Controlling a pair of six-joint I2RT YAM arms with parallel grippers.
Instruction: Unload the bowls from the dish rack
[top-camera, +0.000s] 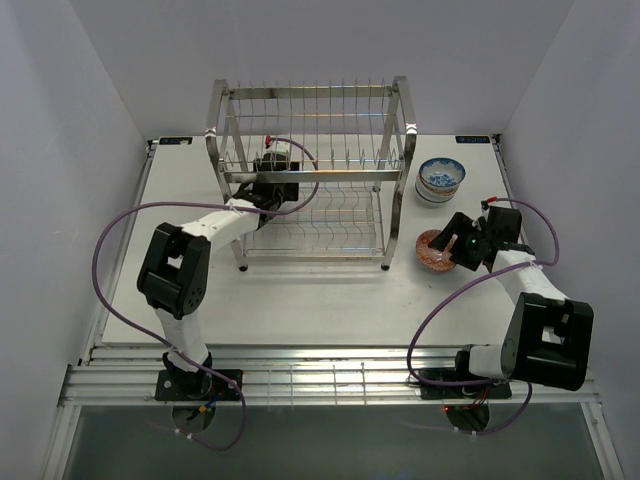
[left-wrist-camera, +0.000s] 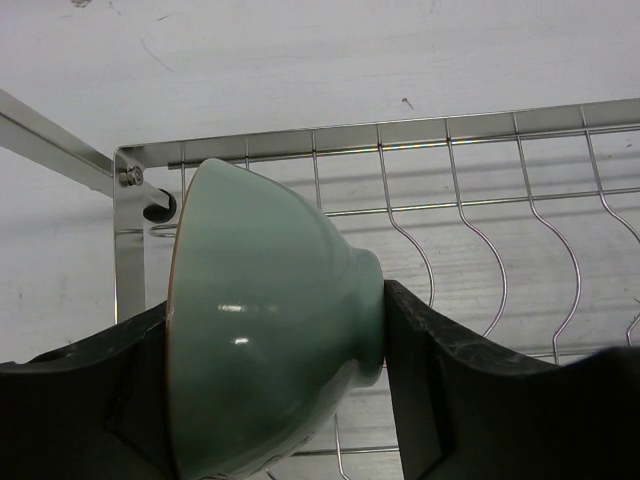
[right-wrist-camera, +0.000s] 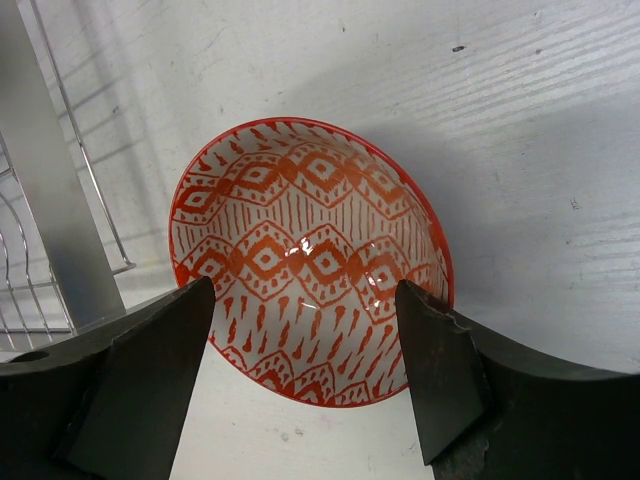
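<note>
A pale green bowl (left-wrist-camera: 270, 340) lies on its side inside the dish rack (top-camera: 312, 92). My left gripper (left-wrist-camera: 278, 300) is shut on it, one finger at the rim and the other against the foot. In the top view the left gripper (top-camera: 272, 190) reaches into the rack's lower tier from the left. A red-and-white patterned bowl (right-wrist-camera: 310, 230) sits upright on the table to the right of the rack. My right gripper (right-wrist-camera: 305, 290) hovers open just over its near side, and its fingers (right-wrist-camera: 150, 370) touch nothing. A blue-and-white bowl (top-camera: 441, 180) stands behind it.
Thin wire dividers (left-wrist-camera: 450, 130) of the rack run behind and to the right of the green bowl. A chrome rack post (right-wrist-camera: 60, 230) stands close to the left of the red bowl (top-camera: 432, 252). White walls enclose the table (top-camera: 300, 300) on three sides.
</note>
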